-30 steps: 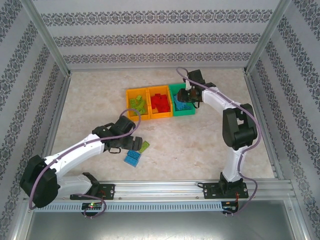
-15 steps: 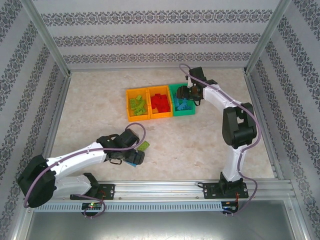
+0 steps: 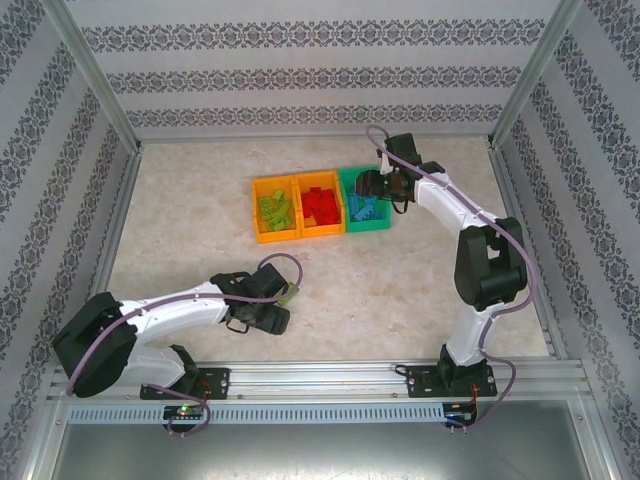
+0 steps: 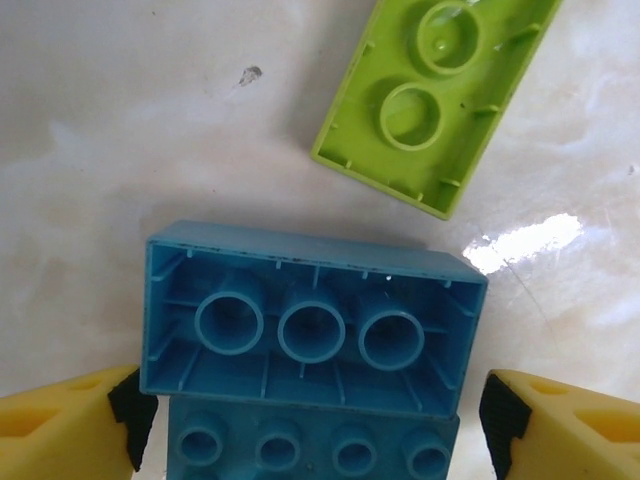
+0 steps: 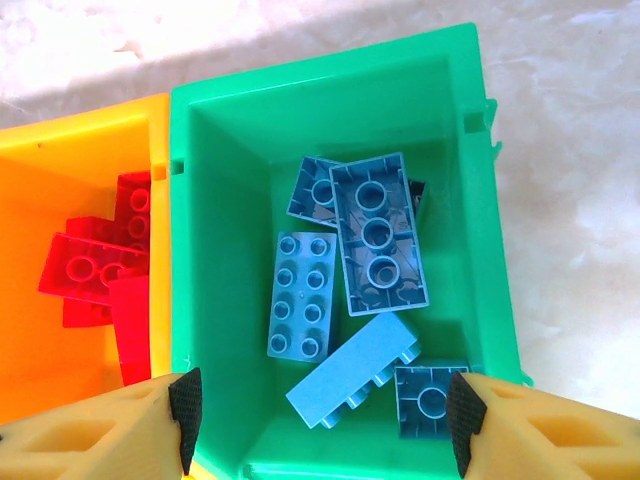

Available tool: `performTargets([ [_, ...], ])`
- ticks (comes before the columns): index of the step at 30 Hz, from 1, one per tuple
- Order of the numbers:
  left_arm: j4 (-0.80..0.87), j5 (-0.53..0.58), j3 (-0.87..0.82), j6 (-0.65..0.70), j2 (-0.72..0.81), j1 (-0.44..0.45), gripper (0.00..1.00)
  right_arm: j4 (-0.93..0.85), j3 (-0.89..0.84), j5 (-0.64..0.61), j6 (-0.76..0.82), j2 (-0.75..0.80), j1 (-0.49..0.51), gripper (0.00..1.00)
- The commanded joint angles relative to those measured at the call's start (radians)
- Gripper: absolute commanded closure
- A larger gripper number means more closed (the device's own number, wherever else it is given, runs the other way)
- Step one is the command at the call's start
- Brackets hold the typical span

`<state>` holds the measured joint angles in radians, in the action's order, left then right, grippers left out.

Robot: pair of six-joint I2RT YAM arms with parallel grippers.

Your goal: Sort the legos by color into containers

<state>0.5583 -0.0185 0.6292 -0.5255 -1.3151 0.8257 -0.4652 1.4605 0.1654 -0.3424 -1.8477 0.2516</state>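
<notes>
**Operator:** How do my left jaws stand?

**Spotter:** Your left gripper [image 4: 320, 430] is spread wide and has nothing clenched. A blue brick [image 4: 310, 320] lies hollow side up between its yellow fingers [image 4: 560, 430]. One black pad sits at the brick's corner, and the other stands just clear of it. A second blue brick [image 4: 310, 450], studs up, lies touching the first along its long edge. A lime green brick [image 4: 435, 100], also hollow side up, lies apart from both on the marbled table [image 4: 100, 120].

**Operator:** And my right?

**Spotter:** Your right gripper [image 5: 320, 420] is released too and holds nothing. It hangs over the green bin [image 5: 320, 65], at the right end of the row. Several blue bricks [image 5: 375, 235] lie jumbled in that bin. The middle orange-yellow bin [image 5: 60, 160] sits beside it, wall to wall, and holds red bricks [image 5: 90, 265]. From above, you can see the end orange-yellow bin [image 3: 258, 212] on the left with lime green bricks [image 3: 277, 208] in it.
</notes>
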Motion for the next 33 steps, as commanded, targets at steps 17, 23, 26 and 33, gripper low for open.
performTargets([
  [17, 0.054, 0.036, 0.035, -0.074, 0.003, 0.015, 0.45, 0.032, -0.078, 0.025, -0.024, 0.085, -0.066, 0.31],
  [23, 0.155, 0.127, 0.133, -0.097, 0.089, 0.015, 0.49, 0.056, -0.118, 0.038, -0.03, 0.112, -0.088, 0.31],
  [26, 0.169, 0.137, 0.185, -0.096, 0.106, 0.015, 0.49, 0.068, -0.142, 0.042, -0.033, 0.134, -0.099, 0.31],
  [33, 0.121, 0.144, 0.31, -0.049, 0.064, 0.015, 0.5, 0.092, -0.213, 0.051, -0.05, 0.192, -0.127, 0.3],
])
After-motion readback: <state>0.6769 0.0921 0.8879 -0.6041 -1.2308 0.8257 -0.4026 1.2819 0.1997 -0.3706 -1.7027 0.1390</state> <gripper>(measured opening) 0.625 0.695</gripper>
